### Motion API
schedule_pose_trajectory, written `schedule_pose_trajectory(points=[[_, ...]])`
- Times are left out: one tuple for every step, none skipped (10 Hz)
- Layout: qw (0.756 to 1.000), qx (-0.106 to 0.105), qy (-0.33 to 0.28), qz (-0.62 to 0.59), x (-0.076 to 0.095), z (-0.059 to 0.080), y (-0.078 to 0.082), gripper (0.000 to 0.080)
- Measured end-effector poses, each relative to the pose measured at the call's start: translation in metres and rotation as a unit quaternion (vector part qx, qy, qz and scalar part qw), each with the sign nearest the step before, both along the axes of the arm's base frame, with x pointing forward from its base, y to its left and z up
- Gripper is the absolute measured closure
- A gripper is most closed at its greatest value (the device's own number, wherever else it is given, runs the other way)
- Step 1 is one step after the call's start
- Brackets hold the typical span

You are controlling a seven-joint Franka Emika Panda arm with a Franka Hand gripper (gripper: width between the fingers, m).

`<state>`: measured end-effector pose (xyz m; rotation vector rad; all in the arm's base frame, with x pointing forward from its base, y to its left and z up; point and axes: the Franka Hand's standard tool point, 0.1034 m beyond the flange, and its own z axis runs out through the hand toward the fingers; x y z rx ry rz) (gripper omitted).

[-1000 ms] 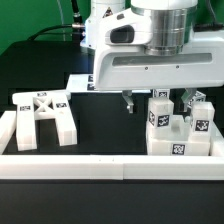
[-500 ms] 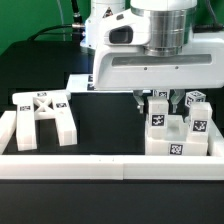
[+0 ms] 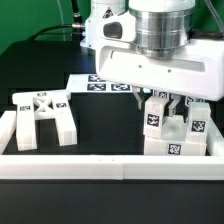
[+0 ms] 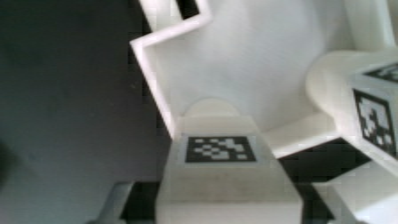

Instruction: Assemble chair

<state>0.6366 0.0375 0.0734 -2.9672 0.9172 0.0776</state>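
Observation:
The chair is in loose matte-white parts with black-and-white tags. Its leg frame (image 3: 40,115) lies at the exterior view's left. Several blocks and slabs (image 3: 175,135) stand clustered at the exterior view's right. My gripper (image 3: 158,101) comes down over that cluster and is shut on a tall tagged block (image 3: 155,117). In the wrist view this block (image 4: 221,150) fills the gap between the two fingers (image 4: 135,203), and my gripper (image 4: 222,208) presses it from both sides. Another tagged part (image 4: 370,105) stands close beside it.
A low white border wall (image 3: 100,166) runs along the front and the left side. The marker board (image 3: 104,84) lies at the back behind the arm. The tabletop is black.
The jaws have shut from open onto the tall block. The arm's wrist has turned, which uncovers the marker board behind it. The leg frame has not moved.

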Motion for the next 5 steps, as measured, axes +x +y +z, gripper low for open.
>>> schedule_pose_trajectory(points=[[0.998, -0.002, 0.003, -0.057, -0.0001, -0.0001, 0.0012, 0.0511], [0.994, 0.000, 0.003, -0.107, 0.0005, -0.0003, 0.0020, 0.0511], [0.987, 0.002, 0.000, -0.160, 0.0022, -0.0005, 0.0031, 0.0510], [0.977, 0.003, -0.002, -0.213, 0.0038, -0.0007, 0.0053, 0.0509], [0.972, 0.004, 0.000, -0.237, 0.0038, -0.0007, 0.0059, 0.0509]])
